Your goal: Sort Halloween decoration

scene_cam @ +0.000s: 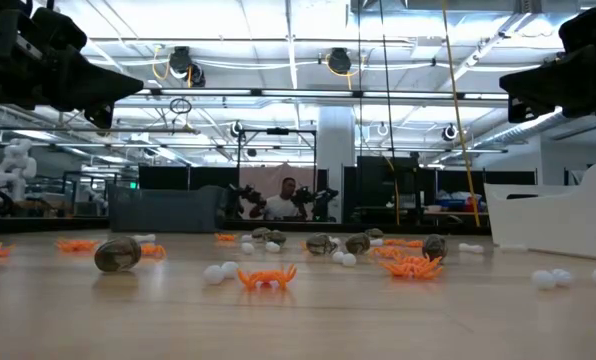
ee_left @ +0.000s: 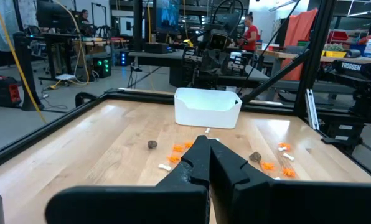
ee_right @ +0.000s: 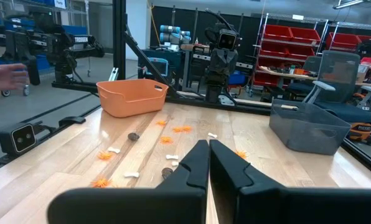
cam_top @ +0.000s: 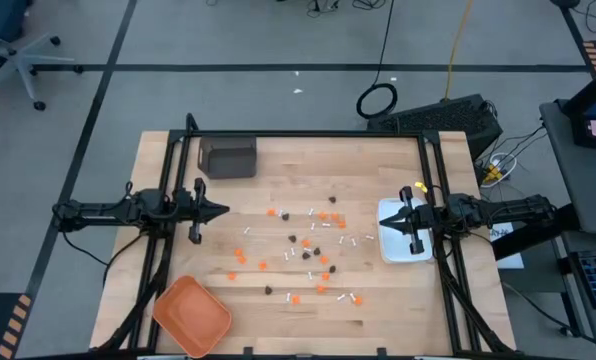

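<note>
The Halloween decoration lies scattered over the middle of the wooden table (cam_top: 178, 250): orange bits (cam_top: 271, 212), dark bits (cam_top: 292, 239) and small white sticks (cam_top: 346, 240), all loose on the wood. The low view shows an orange bit (scene_cam: 267, 277) and a dark bit (scene_cam: 117, 254) close up. My left gripper (cam_top: 223, 210) hangs shut and level above the table's left side, pointing at the scatter. My right gripper (cam_top: 384, 222) hangs shut and level over the white dish (cam_top: 423, 250), facing the left one. Neither touches anything. Both sets of fingers (ee_left: 205, 140) (ee_right: 208, 144) are closed together.
An orange tray (cam_top: 191, 315) sits at the near left corner, and a grey bin (cam_top: 228, 157) at the far left. The white dish (ee_left: 207, 107) stands on the right side. Black frame rails (cam_top: 308, 135) run along the table's edges. A person's hand (ee_right: 5, 74) shows beyond the table.
</note>
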Controlling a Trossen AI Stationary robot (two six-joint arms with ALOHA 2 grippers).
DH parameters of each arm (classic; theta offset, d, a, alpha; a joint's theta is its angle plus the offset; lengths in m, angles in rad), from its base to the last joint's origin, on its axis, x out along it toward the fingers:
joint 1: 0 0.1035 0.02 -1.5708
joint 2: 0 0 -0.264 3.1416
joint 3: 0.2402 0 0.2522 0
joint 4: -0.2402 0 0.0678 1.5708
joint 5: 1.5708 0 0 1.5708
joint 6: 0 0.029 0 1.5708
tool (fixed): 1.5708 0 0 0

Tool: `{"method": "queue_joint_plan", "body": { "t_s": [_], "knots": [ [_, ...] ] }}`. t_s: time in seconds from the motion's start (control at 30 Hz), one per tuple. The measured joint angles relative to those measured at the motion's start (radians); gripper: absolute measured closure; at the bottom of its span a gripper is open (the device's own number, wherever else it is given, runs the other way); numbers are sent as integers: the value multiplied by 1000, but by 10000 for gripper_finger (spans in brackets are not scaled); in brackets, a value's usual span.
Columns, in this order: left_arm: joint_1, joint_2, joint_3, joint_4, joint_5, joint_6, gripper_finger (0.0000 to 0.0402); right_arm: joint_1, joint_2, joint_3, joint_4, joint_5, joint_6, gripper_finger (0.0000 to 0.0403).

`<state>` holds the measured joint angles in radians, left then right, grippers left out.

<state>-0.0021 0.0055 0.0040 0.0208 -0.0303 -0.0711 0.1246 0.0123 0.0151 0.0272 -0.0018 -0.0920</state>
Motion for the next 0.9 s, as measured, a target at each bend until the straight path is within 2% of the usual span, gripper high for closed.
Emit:
{"method": "queue_joint_plan", "body": {
  "t_s": [0.33,0.53,0.73,0.9],
  "knots": [
    [0,0,0,0,0,0,402,0,0,0,5,1,6,403],
    [0,0,0,0,0,0,402,0,0,0,9,1,76,403],
    [0,0,0,0,0,0,402,0,1,0,9,1,54,403],
    [0,0,0,0,0,0,402,0,3,10,20,1,123,403]
  ]
}}
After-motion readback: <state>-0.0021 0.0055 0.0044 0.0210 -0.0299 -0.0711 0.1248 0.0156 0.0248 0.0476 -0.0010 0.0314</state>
